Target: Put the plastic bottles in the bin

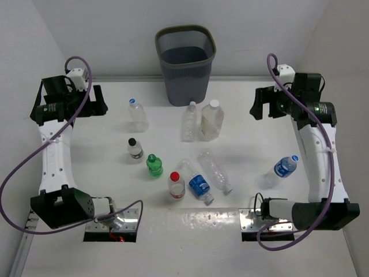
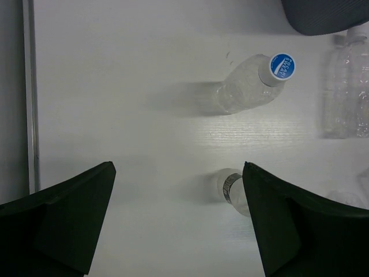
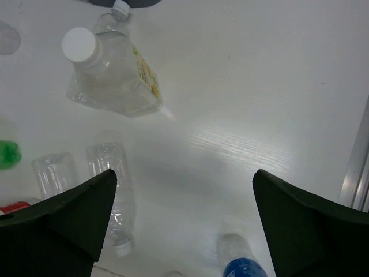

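**Nine plastic bottles on a white desk, bin at the far edge, both pincers spread and holding nothing**

Seen from above, every bottle is on the desk (image 1: 242, 138), outside the bin.

Nearest the arm bases, a red-capped bottle (image 1: 176, 186) stands upright, cap up. Just to its right two bottles lie on their sides next to each other: a blue-labelled bottle (image 1: 199, 183) and a clear lying bottle (image 1: 214, 170). Their long axes both run from far left to near right, with the caps pointing to the near right.

A little farther and to the left, a green bottle (image 1: 154, 165) and then a black-capped bottle (image 1: 135, 149) stand upright. Well apart on the right side, a right-hand bottle (image 1: 284, 167) with a blue label and blue cap appears to stand upright.

Farther still, a blue-capped bottle (image 1: 137, 114) stands left of centre. In the middle, a slim clear bottle (image 1: 189, 121) lying on its side and a standing square bottle (image 1: 211, 120), both white-capped, are close side by side, just in front of the bin.

The left pincer (image 1: 102, 101) hangs over the far left of the desk, its jaws spread wide with nothing between them. Its camera looks down on the blue-capped and black-capped bottles. The right pincer (image 1: 256, 104) hangs over the far right, also spread wide and holding nothing.

The dark mesh bin (image 1: 187, 81) stands upright at the far edge, centred, with its mouth facing up.
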